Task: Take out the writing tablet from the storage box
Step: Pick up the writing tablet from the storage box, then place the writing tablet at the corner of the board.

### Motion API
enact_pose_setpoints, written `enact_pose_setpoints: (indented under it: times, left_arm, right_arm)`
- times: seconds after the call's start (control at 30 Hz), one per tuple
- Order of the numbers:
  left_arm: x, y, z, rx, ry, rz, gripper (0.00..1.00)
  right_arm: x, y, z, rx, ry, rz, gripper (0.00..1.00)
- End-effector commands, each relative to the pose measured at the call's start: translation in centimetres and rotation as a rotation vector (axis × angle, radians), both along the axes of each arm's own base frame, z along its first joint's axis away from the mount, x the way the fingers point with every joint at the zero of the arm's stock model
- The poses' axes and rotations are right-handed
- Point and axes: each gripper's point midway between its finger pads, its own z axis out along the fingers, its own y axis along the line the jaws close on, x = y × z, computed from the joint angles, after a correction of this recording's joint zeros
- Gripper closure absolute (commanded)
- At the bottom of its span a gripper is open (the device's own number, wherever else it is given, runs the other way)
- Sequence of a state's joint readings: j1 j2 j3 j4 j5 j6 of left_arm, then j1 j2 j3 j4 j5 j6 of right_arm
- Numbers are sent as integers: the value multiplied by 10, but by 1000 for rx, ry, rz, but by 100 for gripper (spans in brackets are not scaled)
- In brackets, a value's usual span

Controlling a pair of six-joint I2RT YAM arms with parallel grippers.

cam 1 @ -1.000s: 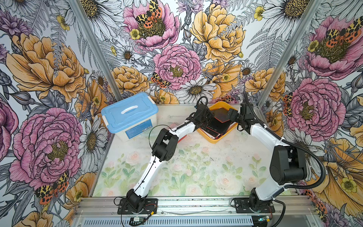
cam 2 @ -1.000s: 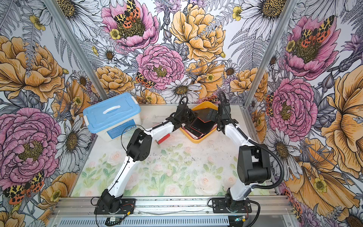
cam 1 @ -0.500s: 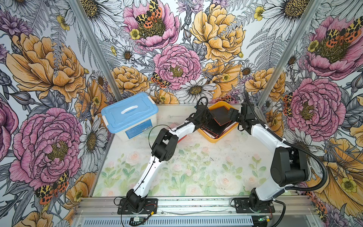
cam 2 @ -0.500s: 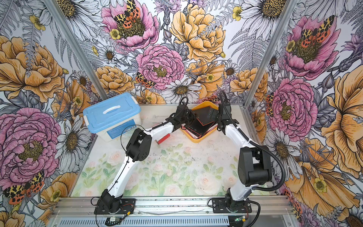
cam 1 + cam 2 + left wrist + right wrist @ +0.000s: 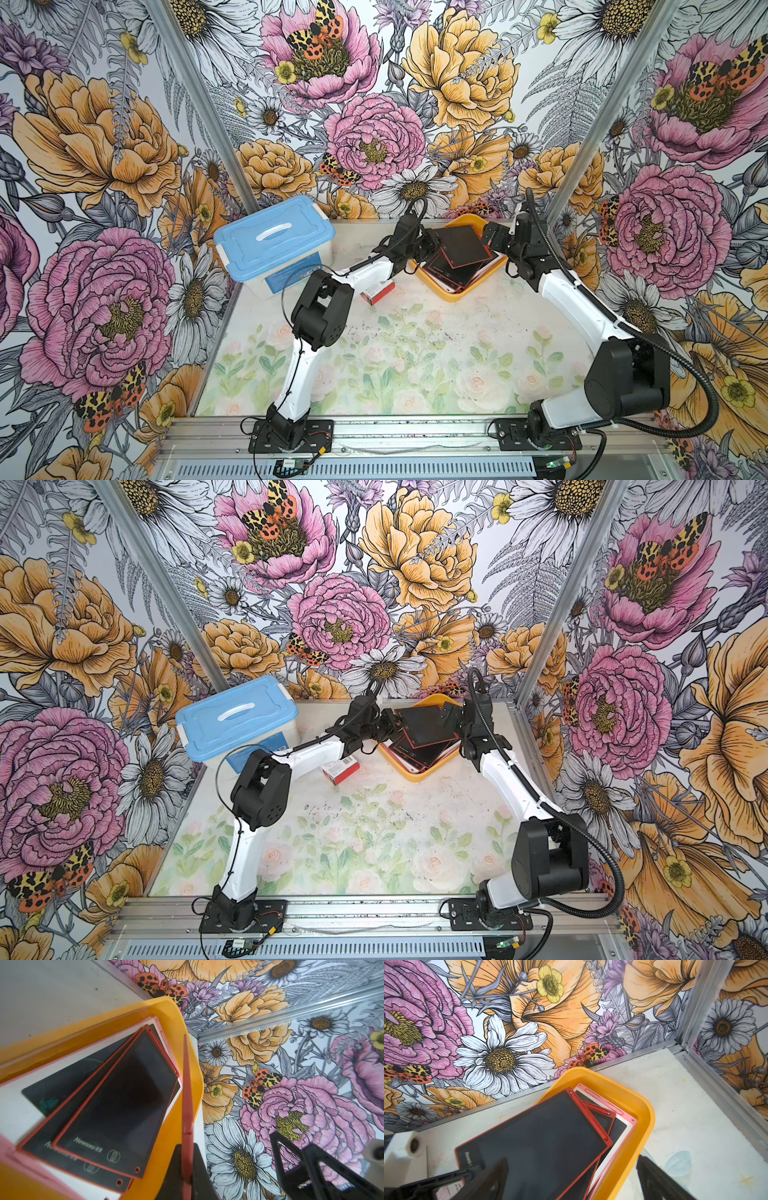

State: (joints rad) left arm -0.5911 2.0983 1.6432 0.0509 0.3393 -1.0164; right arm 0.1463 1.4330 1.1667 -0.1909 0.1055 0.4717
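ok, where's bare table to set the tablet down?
Biggest free patch: the mat's front half, between the arm bases, before the carton and bin. Smaller one: back corner behind the bin, by the right wall. Crowded: back row, box, carton, bin, left claw, right claw.

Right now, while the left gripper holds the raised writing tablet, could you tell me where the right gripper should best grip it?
Grip the writing tablet on its red-framed edge opposite the left gripper, coming from the robot's right with the open right gripper. It is a thin flat slab tilted above the storage box, so probably only its edge fits the jaws.
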Motion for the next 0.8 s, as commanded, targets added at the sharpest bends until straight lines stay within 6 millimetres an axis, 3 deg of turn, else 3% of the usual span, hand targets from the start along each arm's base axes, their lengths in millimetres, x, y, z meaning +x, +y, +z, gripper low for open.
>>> enact_pose_setpoints:
  times: [0.0, 0.1, 0.13, 0.33, 0.6, 0.77]
  left_arm:
    - [-26, 16, 62, -51, -137, -78, 100]
    - [-52, 28, 69, -56, -137, -115, 100]
    - [-65, 33, 82, -69, -152, -131, 100]
    - [-124, 35, 72, -61, -127, -215, 100]
    - [-178, -8, 47, -59, -113, -300, 100]
    - [-199, -51, 29, -60, -106, -331, 100]
  right_arm:
    - [-16, 1, 18, -1, -42, -13, 1]
    - [-30, 8, 29, 12, -70, 5, 1]
    - [-36, 11, 32, 12, -77, 12, 1]
    - [-68, 29, 54, -1, -123, 63, 1]
    - [-100, 51, 60, -15, -147, 140, 1]
    - [-116, 41, 65, -58, -169, 123, 0]
